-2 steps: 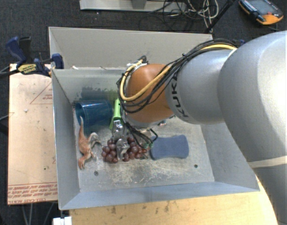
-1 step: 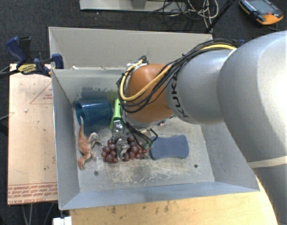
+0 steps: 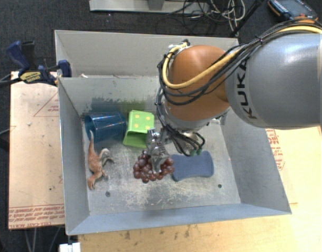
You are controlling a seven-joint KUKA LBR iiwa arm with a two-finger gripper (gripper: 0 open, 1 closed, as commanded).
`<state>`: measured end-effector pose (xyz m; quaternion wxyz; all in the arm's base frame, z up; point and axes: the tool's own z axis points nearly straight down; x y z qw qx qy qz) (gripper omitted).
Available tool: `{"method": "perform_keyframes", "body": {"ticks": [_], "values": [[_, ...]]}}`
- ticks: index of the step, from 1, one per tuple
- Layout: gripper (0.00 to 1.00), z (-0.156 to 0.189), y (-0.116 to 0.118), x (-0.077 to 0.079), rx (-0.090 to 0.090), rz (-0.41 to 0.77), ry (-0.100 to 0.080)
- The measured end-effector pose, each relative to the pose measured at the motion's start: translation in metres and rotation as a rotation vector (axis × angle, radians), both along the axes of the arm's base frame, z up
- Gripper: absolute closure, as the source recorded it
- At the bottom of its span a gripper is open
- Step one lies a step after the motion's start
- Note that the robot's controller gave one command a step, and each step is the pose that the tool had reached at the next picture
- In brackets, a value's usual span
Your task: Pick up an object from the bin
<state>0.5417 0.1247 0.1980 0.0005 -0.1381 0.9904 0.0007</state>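
Your gripper (image 3: 159,159) stands straight down on the bunch of dark purple grapes (image 3: 143,170) at mid-floor, the bunch spreading left of it; open or clenched, you cannot tell.

Arm in from the right, gripper pointed down below the wrist.

The big grey arm (image 3: 287,83) stretched across the upper right, its last link lying nearly level, the KUKA lettering running top to bottom across it. At its end sat the rounded orange cover (image 3: 195,83), bulging up toward the camera, with a bundle of black and yellow cables (image 3: 231,56) looped over it and trailing back along the link. Under the cover the dark wrist (image 3: 182,125) dropped away, more loose cable coiled beside it, and the metal gripper (image 3: 158,154) hung at the very bottom, aimed downward, a touch left of the cover's middle.
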Motion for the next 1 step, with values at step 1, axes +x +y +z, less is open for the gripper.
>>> {"method": "perform_keyframes", "body": {"ticks": [1], "values": [[1.00,-0.0001,0.0000,0.0000,0.000,0.000,0.000]]}}
